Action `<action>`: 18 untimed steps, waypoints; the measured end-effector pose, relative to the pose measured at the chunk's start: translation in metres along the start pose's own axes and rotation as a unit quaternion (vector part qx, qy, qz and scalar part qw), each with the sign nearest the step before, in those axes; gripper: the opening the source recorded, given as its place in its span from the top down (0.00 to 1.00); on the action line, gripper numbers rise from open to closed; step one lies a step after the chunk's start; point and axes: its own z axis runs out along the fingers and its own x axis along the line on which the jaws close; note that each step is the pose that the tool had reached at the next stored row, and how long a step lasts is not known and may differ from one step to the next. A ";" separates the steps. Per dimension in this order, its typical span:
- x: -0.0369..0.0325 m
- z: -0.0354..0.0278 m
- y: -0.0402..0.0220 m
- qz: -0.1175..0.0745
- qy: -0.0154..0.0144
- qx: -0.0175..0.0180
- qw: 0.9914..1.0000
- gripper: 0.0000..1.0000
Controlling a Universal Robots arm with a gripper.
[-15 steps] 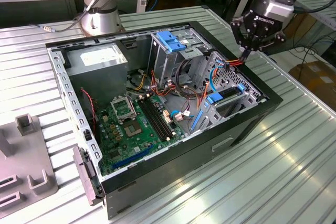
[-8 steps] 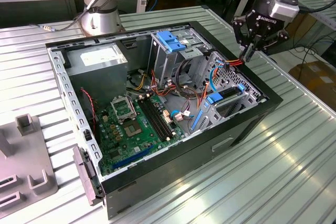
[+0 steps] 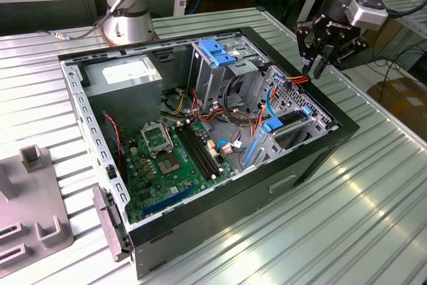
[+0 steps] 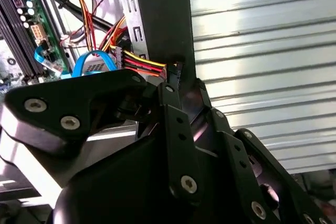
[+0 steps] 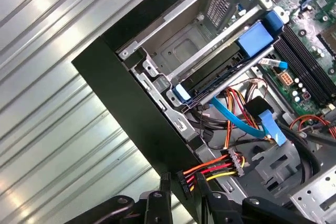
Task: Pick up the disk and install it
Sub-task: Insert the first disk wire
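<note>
On the ribbed metal table (image 3: 373, 218), a grey fixture (image 3: 33, 211) with upright blocks lies off the open computer case (image 3: 220, 228), on the exterior view's left of it. The arm's base (image 3: 128, 21) stands on the table just behind the case's far wall.

Inside the case, at its end towards the exterior view's left, a grey power supply (image 3: 127, 75) lies against the far wall. The green motherboard (image 3: 170, 165) covers the case floor nearer the camera. Towards the middle of the case, a fixed blue bracket (image 3: 217, 51) tops the tall metal drive cage.

The disk (image 3: 288, 120) is inside the case at its end towards the exterior view's right, lying flat in a low metal bay close to the black wall. In the first wrist view its blue carrier rail (image 5: 256, 39) shows along the bay's edge, with a blue data cable (image 5: 236, 116) curving just beside it.

The gripper (image 3: 315, 68) hangs over that same wall of the case, above the rim and apart from the disk. In the first wrist view the gripper (image 5: 182, 190) is part open around a black power plug (image 5: 181, 178), one finger on each side of it. The plug's red, orange and yellow wires (image 5: 210, 169) trail back into the case. In the second wrist view the power plug (image 4: 176, 71) sits at the fingertips, against the case's black wall
</note>
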 end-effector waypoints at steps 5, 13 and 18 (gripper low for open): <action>-0.0019 0.0008 0.0014 -0.041 0.000 0.002 0.999 0.69; -0.0024 0.0037 0.0009 -0.123 -0.001 0.007 0.992 0.69; -0.0033 0.0060 0.0000 -0.160 0.001 0.009 0.987 0.69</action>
